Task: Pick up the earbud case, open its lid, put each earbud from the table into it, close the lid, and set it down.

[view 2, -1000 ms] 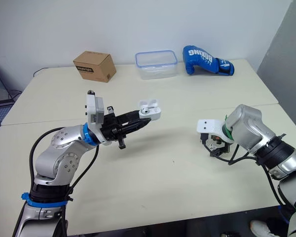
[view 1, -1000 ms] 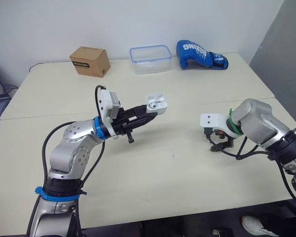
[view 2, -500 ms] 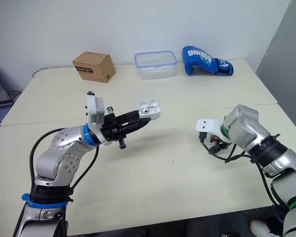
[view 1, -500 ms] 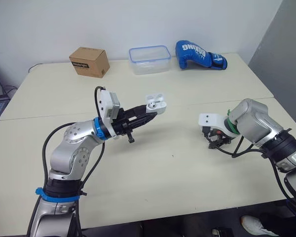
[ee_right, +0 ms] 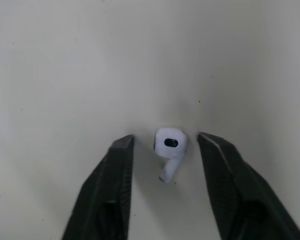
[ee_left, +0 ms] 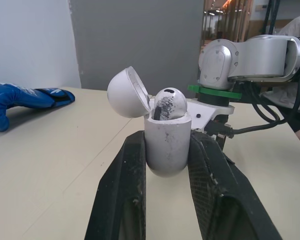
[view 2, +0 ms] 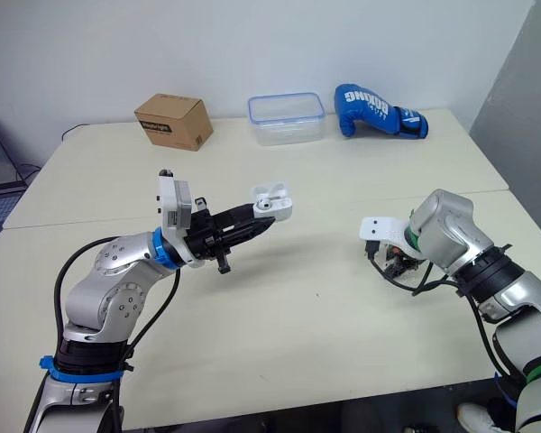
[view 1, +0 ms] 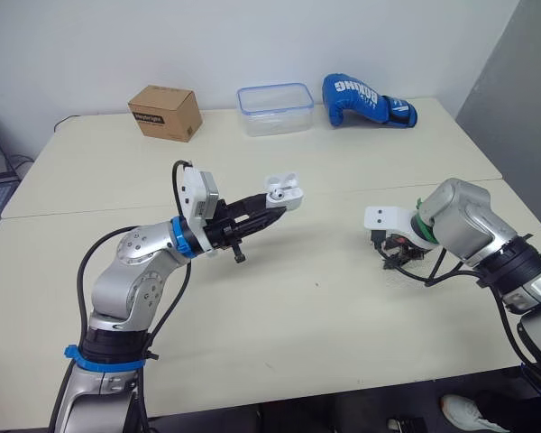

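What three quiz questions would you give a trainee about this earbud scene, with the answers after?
1. True or false: the earbud case in the left gripper has its lid shut.
2. How many earbuds sit in the case?
3. The right gripper has its open fingers: A) on either side of the loose earbud on the table; B) around the boxing glove; C) on the cardboard box.

Key
1. False, the lid is open.
2. One seated earbud.
3. A.
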`<state>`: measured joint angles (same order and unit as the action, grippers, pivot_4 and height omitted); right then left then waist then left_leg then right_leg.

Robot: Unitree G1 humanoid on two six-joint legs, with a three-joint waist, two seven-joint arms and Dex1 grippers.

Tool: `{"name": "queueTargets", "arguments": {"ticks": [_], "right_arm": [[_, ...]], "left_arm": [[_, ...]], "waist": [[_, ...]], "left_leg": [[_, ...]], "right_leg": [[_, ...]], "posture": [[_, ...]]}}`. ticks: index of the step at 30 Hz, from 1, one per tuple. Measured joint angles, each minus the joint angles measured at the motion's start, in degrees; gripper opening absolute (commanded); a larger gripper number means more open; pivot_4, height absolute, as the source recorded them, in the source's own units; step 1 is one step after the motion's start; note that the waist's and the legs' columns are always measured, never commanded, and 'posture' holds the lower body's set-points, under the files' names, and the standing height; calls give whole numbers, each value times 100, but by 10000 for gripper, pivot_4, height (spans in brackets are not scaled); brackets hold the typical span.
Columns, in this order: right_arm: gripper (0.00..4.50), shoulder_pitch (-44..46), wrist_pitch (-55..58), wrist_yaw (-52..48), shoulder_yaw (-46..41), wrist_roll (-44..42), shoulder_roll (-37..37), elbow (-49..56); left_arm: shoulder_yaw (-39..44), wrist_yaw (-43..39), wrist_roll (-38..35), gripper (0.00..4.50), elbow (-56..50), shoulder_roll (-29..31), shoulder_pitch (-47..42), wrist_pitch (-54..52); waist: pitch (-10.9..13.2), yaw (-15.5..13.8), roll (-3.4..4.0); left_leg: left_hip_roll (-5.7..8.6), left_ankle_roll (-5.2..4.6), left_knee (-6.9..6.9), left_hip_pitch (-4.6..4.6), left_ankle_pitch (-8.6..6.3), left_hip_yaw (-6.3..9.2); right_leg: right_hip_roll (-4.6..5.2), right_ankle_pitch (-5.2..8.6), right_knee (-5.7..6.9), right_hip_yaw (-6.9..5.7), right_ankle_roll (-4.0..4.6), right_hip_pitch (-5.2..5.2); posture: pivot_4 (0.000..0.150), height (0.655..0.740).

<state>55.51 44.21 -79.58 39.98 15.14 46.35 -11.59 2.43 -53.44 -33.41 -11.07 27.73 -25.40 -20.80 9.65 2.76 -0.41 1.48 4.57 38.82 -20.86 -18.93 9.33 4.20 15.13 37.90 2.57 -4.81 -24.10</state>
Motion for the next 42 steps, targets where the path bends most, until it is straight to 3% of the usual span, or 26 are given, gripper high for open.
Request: {"name": "queueTargets", "arguments": {"ticks": [2,13,25,39,42], "right_arm": [[3911,0,0,-17,-10,38,-14,-1],[3911,-35,1,-98,-41,153,-18,74],[3911,-342,-36,-762,-53,-55,466,1716],[3911,-604,-133,-656,46,151,309,1484],[13953,-662,-166,-656,-29,163,295,1484]], "left_arm": [[0,6,1,8111,0,0,0,0],[-1,15,1,8111,-1,0,0,1],[-20,15,6,8111,-3,1,2,1],[-31,36,22,8111,-7,1,2,-1],[-31,38,31,8111,-7,1,2,0]], "waist": [[0,0,0],[0,0,0],[0,-9,0],[-5,-47,-8],[-7,-47,-12]], "left_leg": [[0,0,0,0,0,0],[0,0,0,0,0,0],[0,0,0,-2,0,0],[-1,0,2,5,0,0],[-1,1,3,6,0,0]], "right_leg": [[0,0,0,0,0,0],[0,0,0,0,0,0],[0,0,0,-1,0,-2],[0,0,1,-1,0,5],[0,0,4,-1,1,6]], "posture": [[1500,7400],[1500,7400],[1500,7400],[1500,7400],[1500,7400]]}}
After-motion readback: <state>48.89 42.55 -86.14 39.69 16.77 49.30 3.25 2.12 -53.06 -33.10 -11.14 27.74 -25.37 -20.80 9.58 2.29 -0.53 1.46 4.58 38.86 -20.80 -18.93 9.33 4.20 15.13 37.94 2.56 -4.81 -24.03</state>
